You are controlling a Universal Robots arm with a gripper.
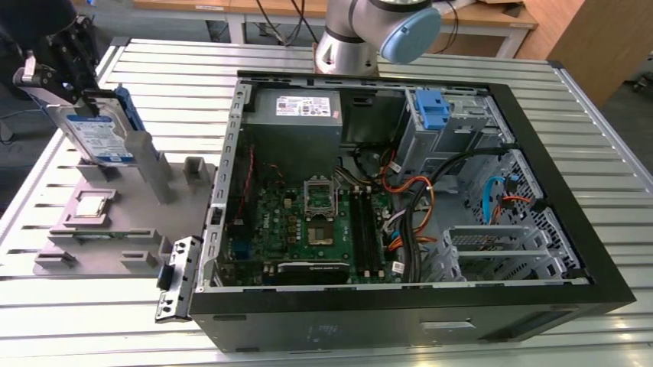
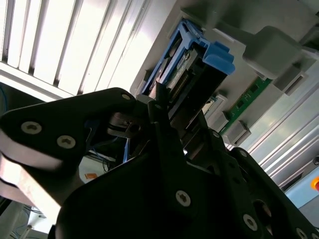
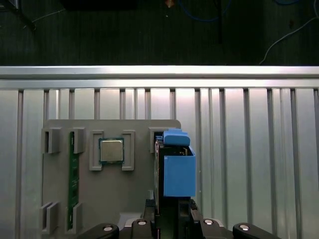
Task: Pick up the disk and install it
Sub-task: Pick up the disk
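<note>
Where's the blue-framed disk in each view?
At the exterior view's left: silver-grey hard drive in bright blue plastic carrier, gripped by black claw, above grey parts tray.
Second wrist view: in the claw, tray beyond.
First wrist view: edge-on ahead of claw, over tray.
Shared landmark: the tray.

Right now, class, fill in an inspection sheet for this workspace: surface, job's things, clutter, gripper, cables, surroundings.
Surface: slatted metal table, carrying an open computer case and a grey fixture.
Job's things: the disk in its blue carrier, tilted, over the fixture; blue bracket upright in the drive bay.
Clutter: processor chip and memory stick in the fixture.
Gripper: gripper shut on the disk.
Cables: orange, black and blue leads inside the case.
Surroundings: wooden furniture behind the table.
</note>
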